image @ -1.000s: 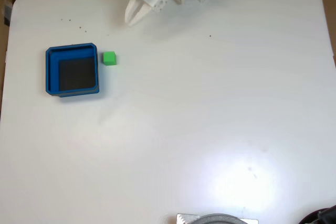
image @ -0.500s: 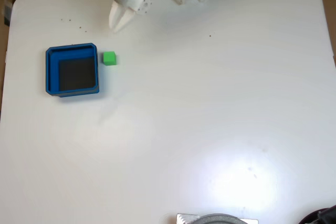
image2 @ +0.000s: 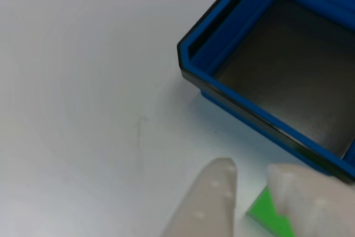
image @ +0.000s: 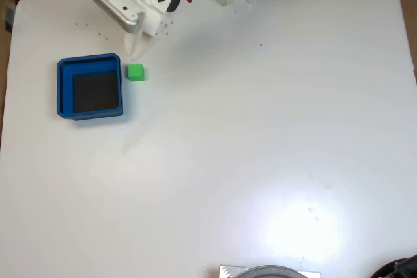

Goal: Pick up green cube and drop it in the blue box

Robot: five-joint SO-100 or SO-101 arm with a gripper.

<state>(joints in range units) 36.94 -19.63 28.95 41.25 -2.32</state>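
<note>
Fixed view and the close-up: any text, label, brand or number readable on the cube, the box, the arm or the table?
None can be read.
green cube: plain faces, no marking.
blue box: no label visible on walls or floor.
gripper: bare white fingers, no print.
table: only tiny dark specks, no writing.

No text, label, brand, number or sign can be read in either view
</note>
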